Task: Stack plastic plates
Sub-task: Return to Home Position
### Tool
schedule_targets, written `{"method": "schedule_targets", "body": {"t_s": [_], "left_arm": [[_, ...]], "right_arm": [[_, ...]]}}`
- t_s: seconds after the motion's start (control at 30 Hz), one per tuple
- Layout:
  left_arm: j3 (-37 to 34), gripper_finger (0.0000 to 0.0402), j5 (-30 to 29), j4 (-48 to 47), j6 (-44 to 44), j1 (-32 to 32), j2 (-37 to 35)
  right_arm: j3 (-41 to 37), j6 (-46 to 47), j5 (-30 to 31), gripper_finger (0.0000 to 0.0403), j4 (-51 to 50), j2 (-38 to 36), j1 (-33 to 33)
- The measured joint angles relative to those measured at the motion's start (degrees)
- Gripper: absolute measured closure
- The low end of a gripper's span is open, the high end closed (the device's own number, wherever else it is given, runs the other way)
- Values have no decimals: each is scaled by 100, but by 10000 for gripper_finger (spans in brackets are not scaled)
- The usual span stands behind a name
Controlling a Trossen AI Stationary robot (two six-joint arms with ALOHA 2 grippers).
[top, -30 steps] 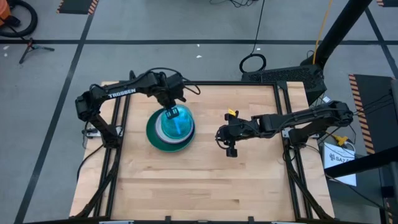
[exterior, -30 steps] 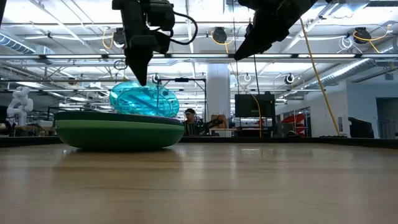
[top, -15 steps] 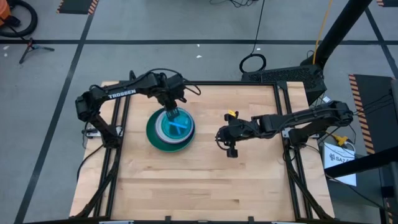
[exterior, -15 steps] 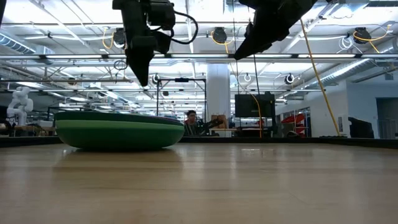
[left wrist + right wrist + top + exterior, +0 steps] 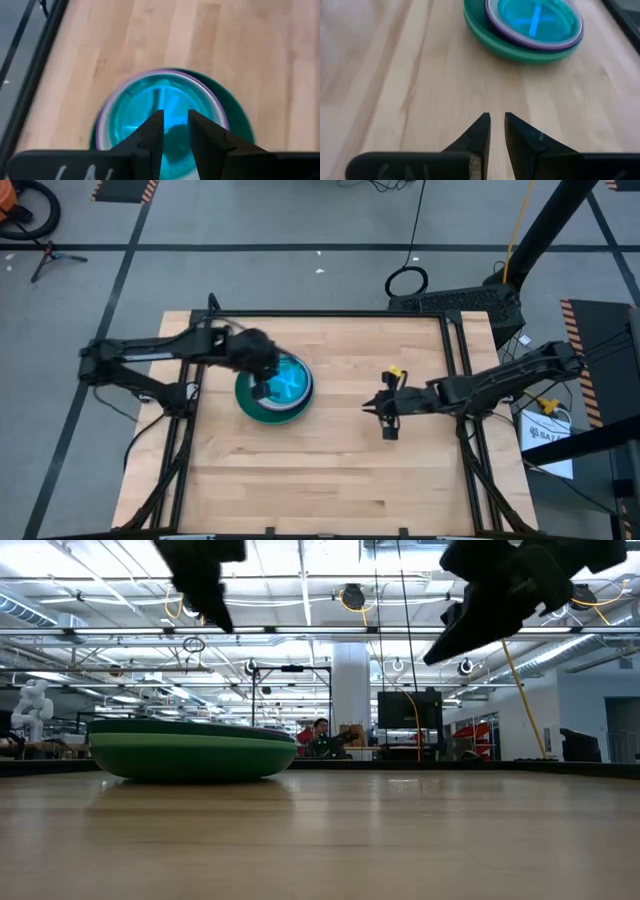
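A stack of plastic plates stands on the table's left half: a large green plate at the bottom, a purple one on it, and a translucent blue one lying flat on top. My left gripper hovers above the blue plate's left part, open, with nothing between its fingers. In the low view it is well above the stack. My right gripper hangs over bare wood to the right of the stack, pointing toward it. It is narrowly open and holds nothing.
Black frame rails run along the table's left and right sides. Bare wood stretches across the middle and near half of the table. A person shows in the room beyond the far edge.
My left gripper let go of the blue plate, which went from tilted to lying flat on the stack. It then moved toward the table's near edge and rose. My right gripper moved toward the right edge and sank a little.
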Motion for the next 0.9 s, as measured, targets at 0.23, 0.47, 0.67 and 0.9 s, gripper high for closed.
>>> {"method": "schedule_targets", "body": {"t_s": [0.23,0.47,0.67,0.9], "left_arm": [[-1483,309,1,949,-182,-410,-1654],[-2599,309,5,1868,31,-637,-2856],[-3333,309,2,2190,58,-558,-3691],[-4237,309,2,2797,-47,-320,-4901]], "right_arm": [[-673,-85,-13,353,847,-728,-1],[-849,-624,-14,353,963,-1390,-1],[-1187,-1023,-7,353,931,-2264,-19],[-2021,-1044,151,353,1077,-3611,-23]]}}
